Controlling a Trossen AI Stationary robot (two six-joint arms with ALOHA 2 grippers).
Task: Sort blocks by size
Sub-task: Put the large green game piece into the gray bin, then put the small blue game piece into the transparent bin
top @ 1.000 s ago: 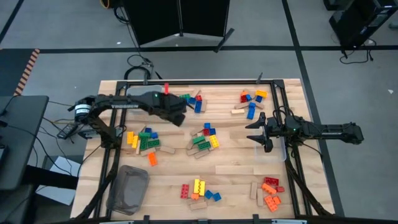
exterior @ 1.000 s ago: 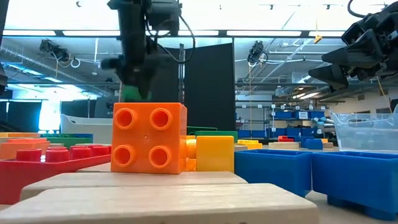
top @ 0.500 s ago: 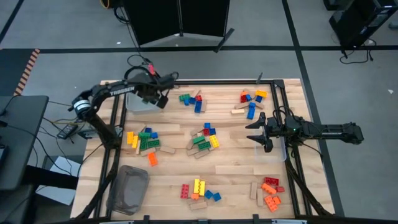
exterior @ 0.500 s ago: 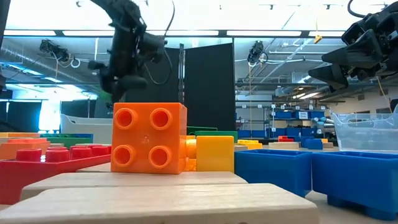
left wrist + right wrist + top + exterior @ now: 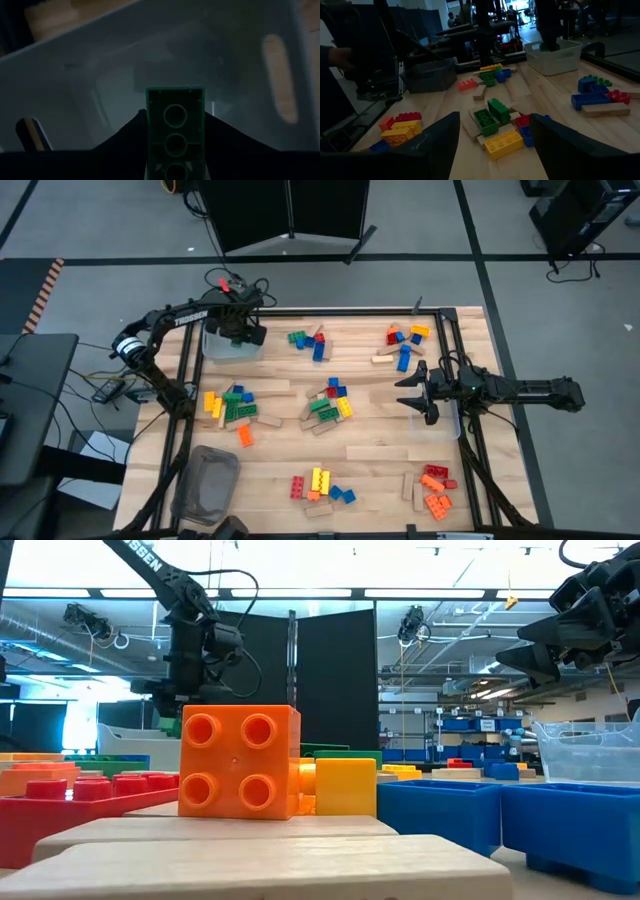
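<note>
My left gripper [image 5: 246,332] hangs over the clear bin [image 5: 214,348] at the table's far left, shut on a green studded brick [image 5: 175,131]. My right gripper [image 5: 408,391] is open and empty above the table at mid right, its fingers apart in its wrist view [image 5: 492,145]. Studded bricks and tan wooden pieces lie on the tabletop in several piles: left [image 5: 230,408], far middle [image 5: 310,342], centre [image 5: 328,406], far right [image 5: 404,345], near middle [image 5: 320,485], near right [image 5: 432,490]. My left gripper pinches the green brick by its two long sides [image 5: 150,125] between the two fingers. The brick lies along the fingers, and its free end sticks out past them. It is lifted clear above the inside of the clear bin.
A grey bin [image 5: 206,485] stands at the near left corner. A second clear bin [image 5: 455,420] stands under my right arm. In the low view an orange brick [image 5: 238,762] and blue bricks [image 5: 500,815] stand close in front.
My left gripper has carried the green brick from the far middle pile toward the table's far left corner and now hangs over the clear bin. The brick stays between the fingers.
</note>
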